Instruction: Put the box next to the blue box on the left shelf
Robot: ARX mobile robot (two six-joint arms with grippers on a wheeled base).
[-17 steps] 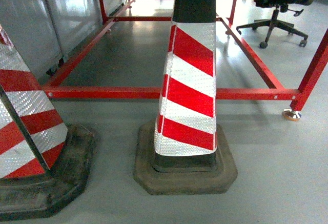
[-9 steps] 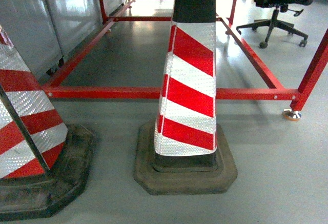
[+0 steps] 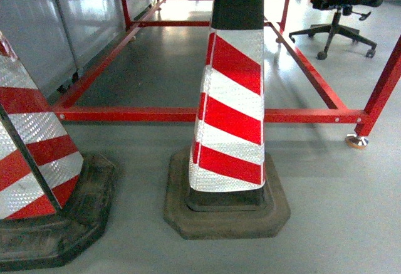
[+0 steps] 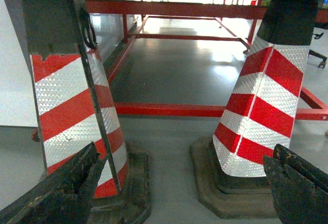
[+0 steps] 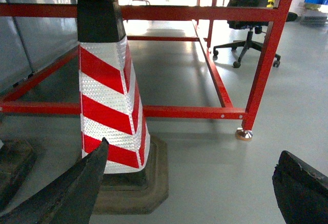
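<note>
While the head camera looked down at a smooth grey floor (image 3: 338, 217) with a dull sheen, a red-and-white striped cone (image 3: 28, 173) filled the lower left of the frame, cut off by the edge, on a dark, worn rubber base. Grey panels (image 3: 56, 29) stood in the upper left, behind the red rack (image 3: 156, 114), whose low rails boxed in a darker patch of floor across the middle. A second cone (image 3: 230, 108) rose at centre, its black top running out of the frame, its base set just in front of the rack's near rail. At the right, the rack's post ended in a round metal foot (image 3: 357, 140), and a black office chair (image 3: 335, 26) stood in the upper right.

In the wrist views, the left gripper (image 4: 179, 193) was spread wide, dark fingers in the bottom corners, with nothing between them; the right gripper (image 5: 189, 193) was likewise spread and bare. The box and the steel shelf appeared in none of the views.
</note>
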